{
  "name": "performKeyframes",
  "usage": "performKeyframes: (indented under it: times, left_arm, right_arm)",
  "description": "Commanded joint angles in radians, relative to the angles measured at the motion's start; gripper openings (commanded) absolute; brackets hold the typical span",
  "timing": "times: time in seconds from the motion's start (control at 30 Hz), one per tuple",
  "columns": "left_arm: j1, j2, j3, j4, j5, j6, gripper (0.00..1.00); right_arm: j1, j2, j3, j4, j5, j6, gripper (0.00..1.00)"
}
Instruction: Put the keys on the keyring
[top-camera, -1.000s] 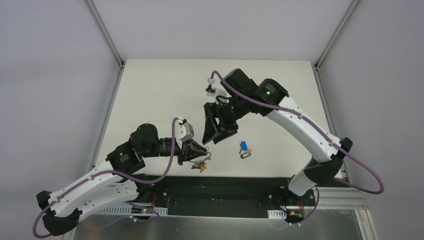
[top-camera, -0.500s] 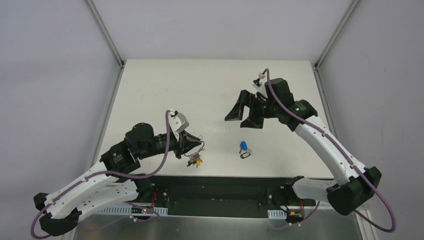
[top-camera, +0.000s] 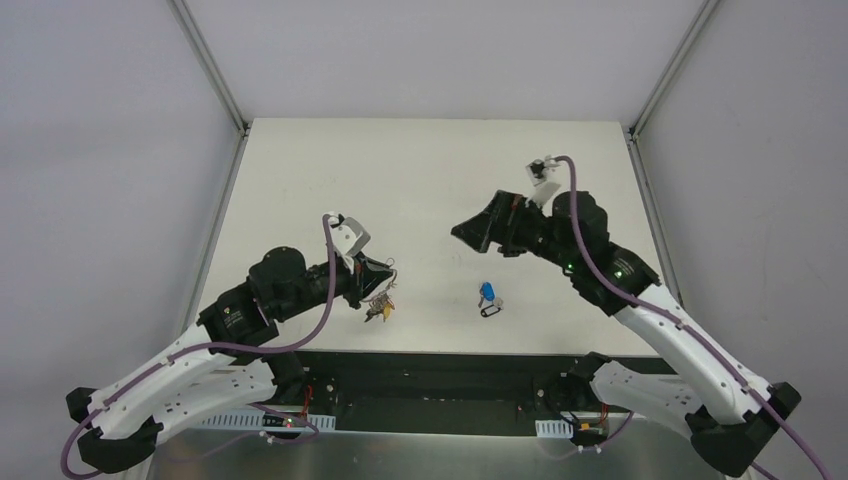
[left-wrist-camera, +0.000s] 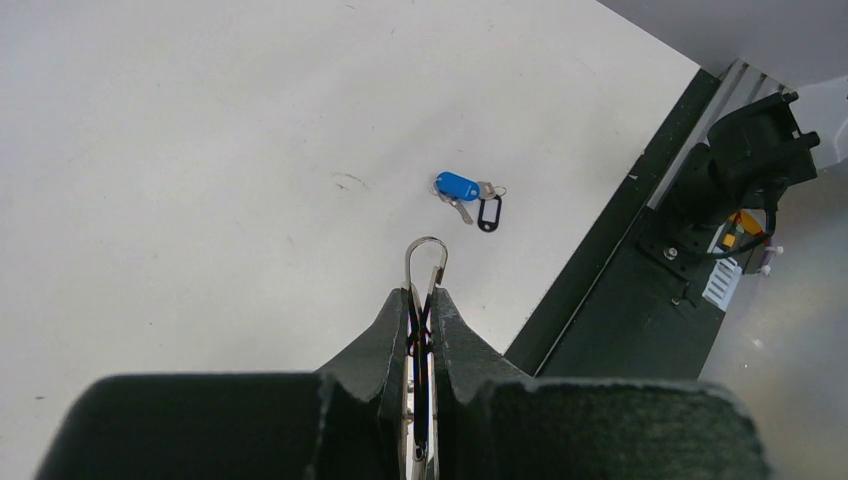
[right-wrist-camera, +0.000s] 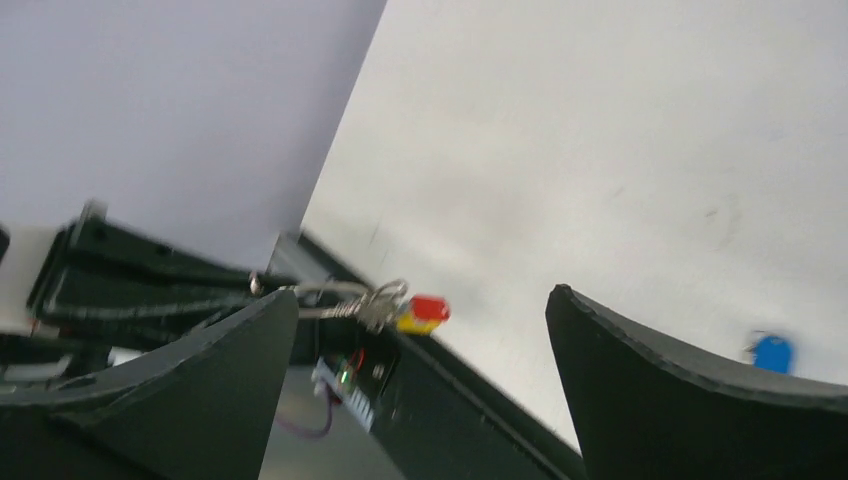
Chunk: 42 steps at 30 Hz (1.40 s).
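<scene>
Left gripper (left-wrist-camera: 425, 300) clenches silver wire keyring (left-wrist-camera: 427, 239), loop exposed for threading; right gripper (right-wrist-camera: 422, 292) gapes, empty; blue-capped and black-headed keys (left-wrist-camera: 468, 198) lie mid-frame.

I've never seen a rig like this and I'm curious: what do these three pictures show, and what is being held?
These are two robot arms bolted at a white table. One picture looks down from above; the other two come from a camera on each wrist. The left gripper is shut on a metal keyring with coloured keys hanging from it. The right gripper is open and empty, above the table. A blue-capped key and a black-headed key lie together on the table.
</scene>
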Motion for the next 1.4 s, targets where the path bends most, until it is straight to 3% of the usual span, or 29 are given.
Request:
performKeyframes:
  times: [0.0,0.1,0.3,0.37,0.5,0.6,0.9,1.37]
  left_arm:
    - [-0.007,0.013,0.038,0.04,-0.036,-0.014,0.0]
    - [-0.007,0.021,0.049,0.039,-0.063,-0.015,0.0]
    - [-0.006,0.031,0.064,0.038,-0.049,-0.016,0.0]
    - [-0.007,0.037,0.066,0.038,-0.044,-0.018,0.0]
    - [-0.008,0.049,0.072,0.037,0.01,-0.027,0.0]
    - [-0.007,0.057,0.078,0.036,0.029,-0.039,0.0]
    - [-0.006,0.071,0.093,0.035,0.113,-0.073,0.0]
    - [-0.007,0.058,0.09,0.029,0.138,-0.076,0.0]
  right_arm:
    - [-0.061,-0.104,-0.082,0.021,0.499,0.092,0.99]
    - [-0.12,-0.136,-0.188,0.192,0.203,0.059,0.83]
    - [0.027,0.019,0.007,-0.016,0.134,-0.047,0.66]
    - [0.056,0.037,0.034,-0.007,0.05,-0.041,0.65]
    - [0.075,0.043,0.039,0.05,-0.131,-0.04,0.5]
    - [0.085,0.066,0.066,0.057,-0.226,-0.035,0.46]
    - [0.158,0.171,0.156,0.057,-0.263,-0.008,0.46]
    - [0.225,0.277,0.253,0.043,-0.261,-0.019,0.32]
